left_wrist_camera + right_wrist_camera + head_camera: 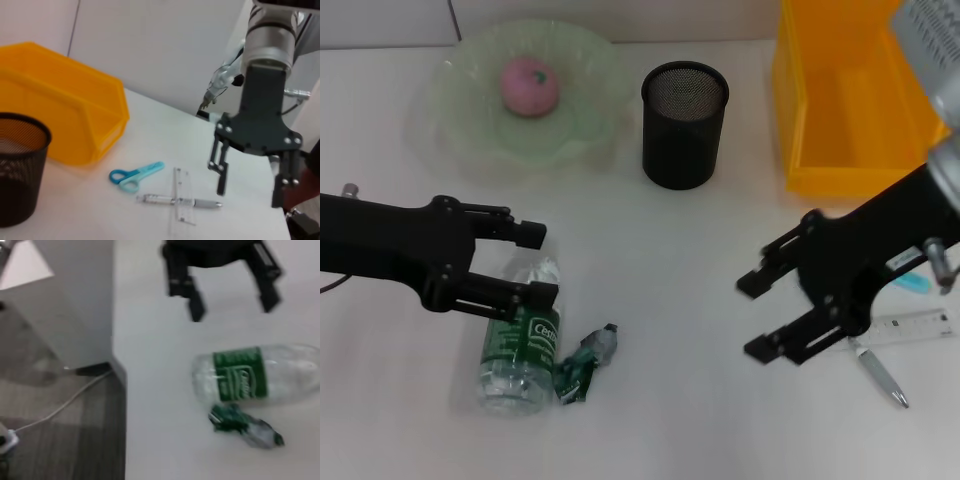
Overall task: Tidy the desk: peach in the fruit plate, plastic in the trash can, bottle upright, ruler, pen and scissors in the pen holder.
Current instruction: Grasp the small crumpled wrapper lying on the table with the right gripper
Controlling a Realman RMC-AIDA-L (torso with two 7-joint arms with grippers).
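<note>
Left side: left end effector [542, 262] hangs spread wide over the neck end of the clear plastic bottle with green label [520, 345], gripping nothing. Bottle lies on its side on the white tabletop [660, 330]. Risk: round, light body may roll or skid off if the fingers close off-centre. The crumpled green-and-clear plastic wrapper [588, 362] lies just beside, maybe touching it, and could get pinched in or dragged along.

Back left: pink peach [528, 86] already sits in the pale green scalloped fruit plate [460, 130].

Centre: black mesh pen holder [684, 125], upright; looks empty, though its bottom is hard to read.

Right: yellow plastic bin [820, 150]. Right end effector [760, 315] open, empty, above the tabletop. Under and beside it: blue-handled scissors [136, 174], clear flat ruler [184, 202], silver pen [180, 201] lying across the ruler. Crossed, flat items could shift together if one is nudged.
</note>
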